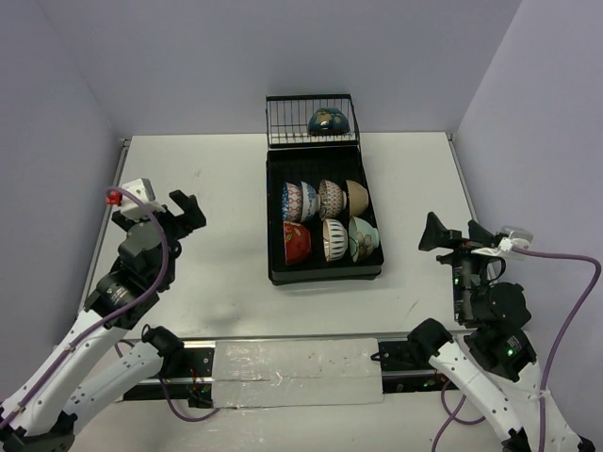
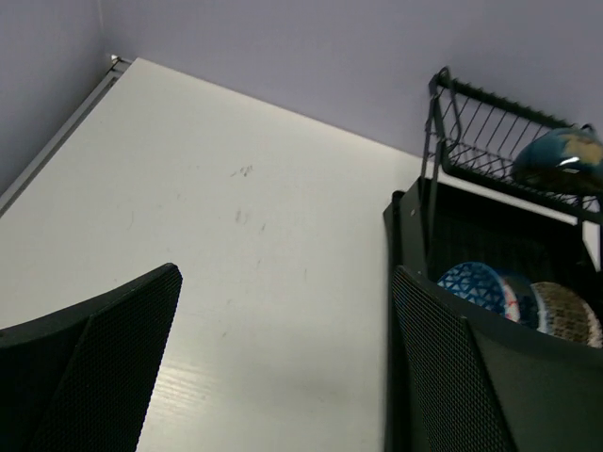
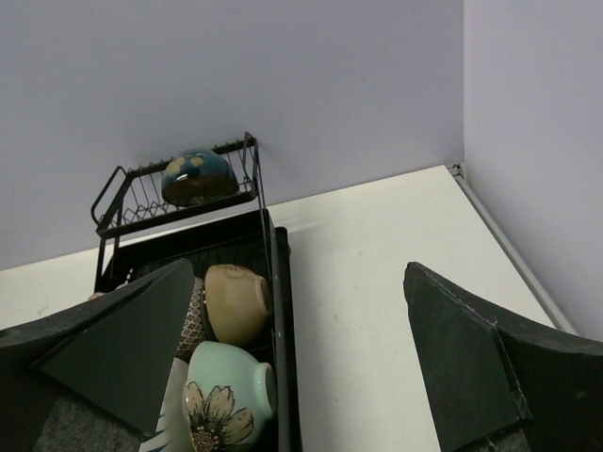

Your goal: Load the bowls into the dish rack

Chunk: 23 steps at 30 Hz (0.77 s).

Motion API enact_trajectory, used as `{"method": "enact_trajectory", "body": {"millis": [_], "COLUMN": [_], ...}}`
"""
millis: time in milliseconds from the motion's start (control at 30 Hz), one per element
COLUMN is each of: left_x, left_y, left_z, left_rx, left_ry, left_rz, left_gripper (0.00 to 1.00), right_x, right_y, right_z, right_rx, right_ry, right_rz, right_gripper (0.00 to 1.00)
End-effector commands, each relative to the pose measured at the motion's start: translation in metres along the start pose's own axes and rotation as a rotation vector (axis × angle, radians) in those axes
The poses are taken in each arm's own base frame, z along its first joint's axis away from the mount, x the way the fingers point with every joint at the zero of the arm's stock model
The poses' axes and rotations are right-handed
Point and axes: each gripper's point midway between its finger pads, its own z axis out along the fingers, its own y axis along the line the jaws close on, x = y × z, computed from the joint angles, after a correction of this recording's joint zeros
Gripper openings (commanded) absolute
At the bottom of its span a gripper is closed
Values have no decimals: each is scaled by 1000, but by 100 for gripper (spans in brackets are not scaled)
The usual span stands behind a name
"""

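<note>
A large black rectangular dish rack (image 1: 325,275) sits in the upper centre of the overhead view on the white worktop (image 1: 217,179). An upright black wire basket (image 1: 287,121) stands at its upper end. In that basket rests a dark blue-green glazed bowl (image 1: 329,121) with yellowish patches, mouth down. Seven more bowls stand on edge in two rows on the tray floor. The upper row, from left to right, holds a blue-and-white patterned bowl (image 1: 291,200), a second blue-toned bowl (image 1: 309,200) touching it, a brown-speckled bowl (image 1: 330,199) and a plain tan bowl (image 1: 356,198). The lower row holds a red-sided bowl (image 1: 297,242), a white bowl with dark radial stripes (image 1: 334,240) and a pale green bowl (image 1: 364,239); the right wrist view shows a cream flower with a brown centre painted on the green one. The left claw (image 1: 186,215) hangs above the worktop at middle left of the overhead view, well apart from the rack, its fingers (image 2: 104,367) spread with only bare worktop between them. The right claw (image 1: 435,234) sits at middle right, near the rack's lower right corner, its fingers (image 3: 480,367) likewise spread and holding nothing.
</note>
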Motion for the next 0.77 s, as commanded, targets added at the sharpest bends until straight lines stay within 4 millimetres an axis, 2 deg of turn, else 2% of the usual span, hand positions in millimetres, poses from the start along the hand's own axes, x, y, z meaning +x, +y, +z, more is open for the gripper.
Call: {"method": "enact_trajectory", "body": {"millis": [0,167,567,733], "left_x": [14,29,30,32], "left_y": [11,10,27,28], "left_z": [4,11,27,31], "left_rx": [-37,-31,-56,-45], "left_ry": [10,37,59,75], "left_rz": [28,42,14,-2], "left_gripper": [99,99,99,99], "right_x": [-11,-5,-11,-11], "right_y": [4,11,12,13], "right_z": [2,7,7,8], "right_rx": [-9,-28,-29,-28], "right_ry": [-38,-11,-7,-11], "right_rz": [28,10,24,34], "right_gripper": [100,100,100,100]}}
